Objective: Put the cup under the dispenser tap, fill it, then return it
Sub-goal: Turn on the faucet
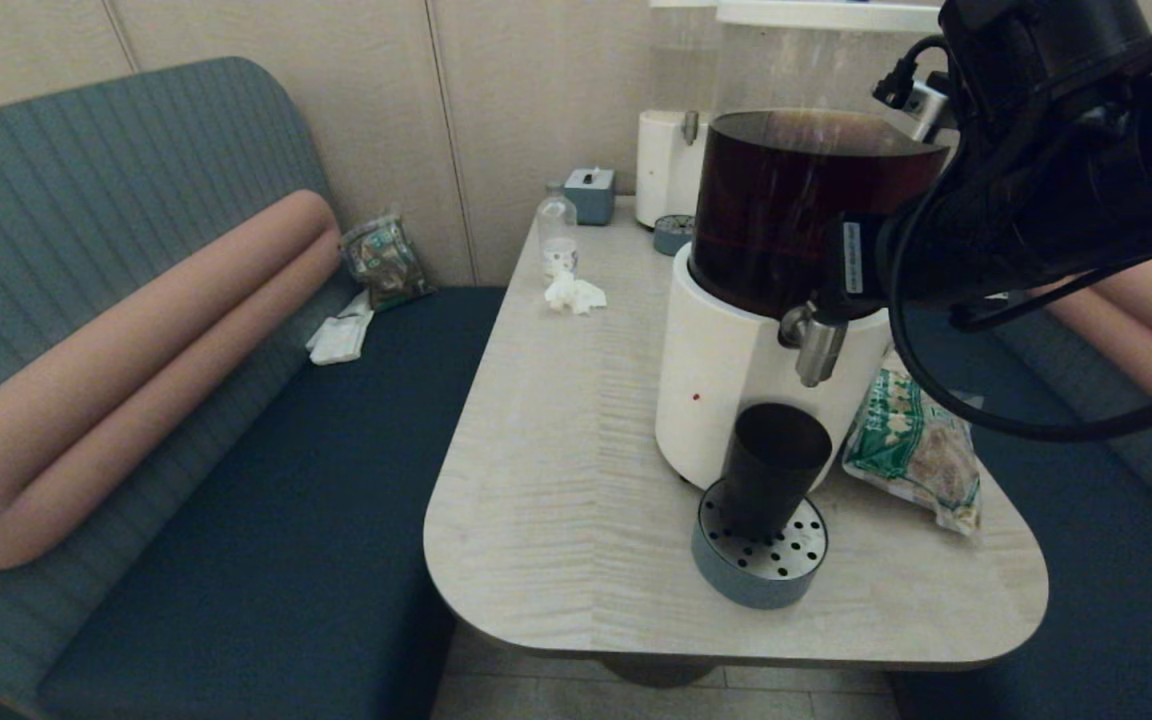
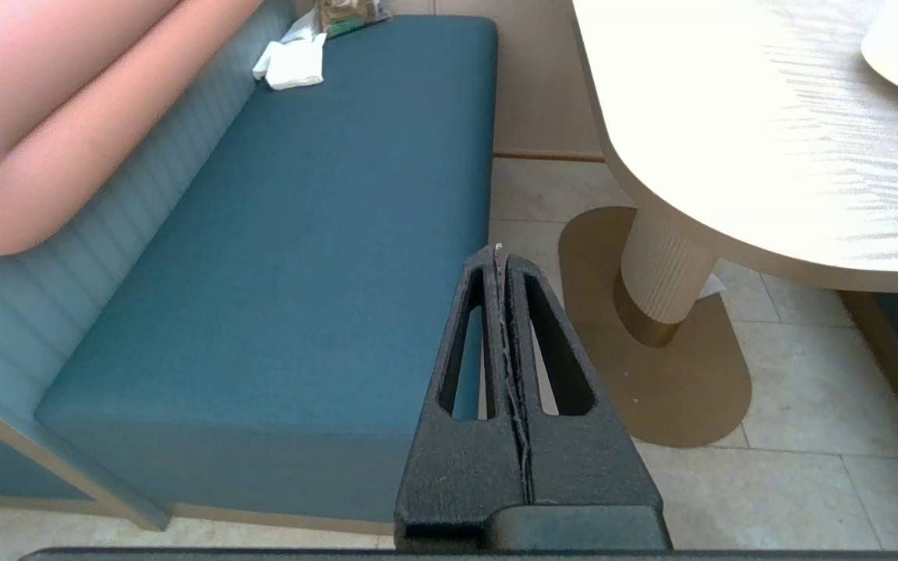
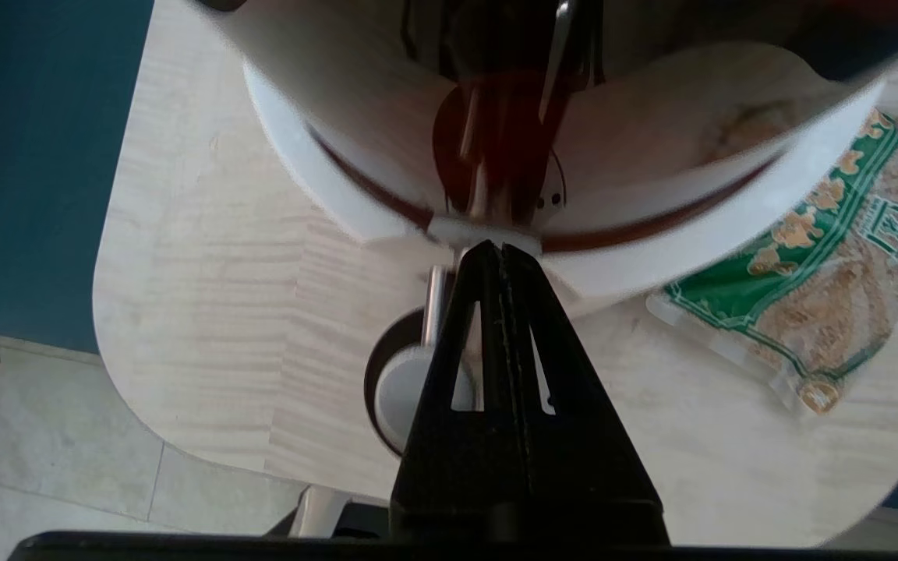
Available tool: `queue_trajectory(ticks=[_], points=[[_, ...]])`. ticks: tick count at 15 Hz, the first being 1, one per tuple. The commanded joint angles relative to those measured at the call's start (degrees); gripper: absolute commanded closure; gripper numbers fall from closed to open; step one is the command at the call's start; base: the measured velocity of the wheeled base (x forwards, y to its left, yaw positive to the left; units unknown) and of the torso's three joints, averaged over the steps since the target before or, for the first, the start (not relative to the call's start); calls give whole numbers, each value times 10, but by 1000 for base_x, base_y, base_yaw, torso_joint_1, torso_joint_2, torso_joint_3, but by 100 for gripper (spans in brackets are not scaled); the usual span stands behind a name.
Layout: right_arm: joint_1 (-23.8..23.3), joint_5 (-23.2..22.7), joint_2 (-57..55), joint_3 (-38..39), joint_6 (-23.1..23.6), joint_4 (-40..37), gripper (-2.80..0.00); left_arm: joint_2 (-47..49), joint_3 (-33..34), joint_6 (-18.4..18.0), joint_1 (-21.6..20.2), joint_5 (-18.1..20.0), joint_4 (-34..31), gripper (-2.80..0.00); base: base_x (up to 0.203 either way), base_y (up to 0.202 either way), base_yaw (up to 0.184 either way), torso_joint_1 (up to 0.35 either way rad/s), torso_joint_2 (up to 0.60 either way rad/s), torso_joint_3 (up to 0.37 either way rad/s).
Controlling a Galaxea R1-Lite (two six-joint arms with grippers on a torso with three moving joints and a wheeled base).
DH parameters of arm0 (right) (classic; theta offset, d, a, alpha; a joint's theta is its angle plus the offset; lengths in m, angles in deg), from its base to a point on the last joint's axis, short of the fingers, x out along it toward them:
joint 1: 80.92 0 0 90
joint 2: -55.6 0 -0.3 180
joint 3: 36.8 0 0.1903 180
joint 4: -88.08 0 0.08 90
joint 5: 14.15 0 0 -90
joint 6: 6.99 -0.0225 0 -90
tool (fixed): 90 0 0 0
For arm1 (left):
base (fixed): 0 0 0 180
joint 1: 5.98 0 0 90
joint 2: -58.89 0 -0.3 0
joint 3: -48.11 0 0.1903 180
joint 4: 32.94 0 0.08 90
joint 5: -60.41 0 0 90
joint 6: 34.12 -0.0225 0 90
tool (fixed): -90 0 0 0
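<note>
Two hands belong to this robot, and only the right one is at the dispenser. The right hand (image 3: 500, 251) has its fingers pressed together with nothing between them, and their tips sit right at the front of the big dispenser (image 1: 726, 390), touching or almost touching a small white tab at the rim of its white base. Just below the tips hangs the dispenser tap (image 1: 816, 345), a stubby silver spout; the right wrist view shows it as a thin silver bar (image 3: 435, 305) beside the fingers. Directly beneath the tap, and so below the right hand, stands the cup (image 1: 772, 468), upright on the round perforated drip tray (image 1: 761, 575) near the front edge of the table (image 1: 556, 480). Whether liquid is running or how full the cup is cannot be told. In the head view the hand itself is hidden behind the right arm (image 1: 1056, 190), which reaches across the dark brown tank from the right. Beside the dispenser, off to the side of the right hand, lies a green and white snack bag (image 1: 911, 450). Farther back on the table are a small clear bottle (image 1: 557, 232), a crumpled tissue (image 1: 574, 293) and a second dispenser (image 1: 671, 165) with clear liquid. The left hand (image 2: 500, 257), fingers together and holding nothing, hangs low off the table, with the blue bench seat (image 2: 301, 257) under it.
</note>
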Motion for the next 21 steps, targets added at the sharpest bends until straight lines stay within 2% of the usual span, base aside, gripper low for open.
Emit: queue_trajectory(ticks=[1, 9, 12, 21], points=[[0, 3, -11, 0, -2, 2, 0, 0, 0, 0, 0, 0, 0, 0, 0, 0, 0, 0, 0, 0], [1, -8, -18, 2, -2, 22, 0, 1, 0, 0, 0, 0, 0, 0, 0, 0, 0, 0, 0, 0], [1, -44, -17, 1, -2, 34, 0, 1, 0, 0, 0, 0, 0, 0, 0, 0, 0, 0, 0, 0], [-7, -114, -12, 2, -6, 32, 0, 0, 0, 0, 0, 0, 0, 0, 0, 0, 0, 0, 0, 0]])
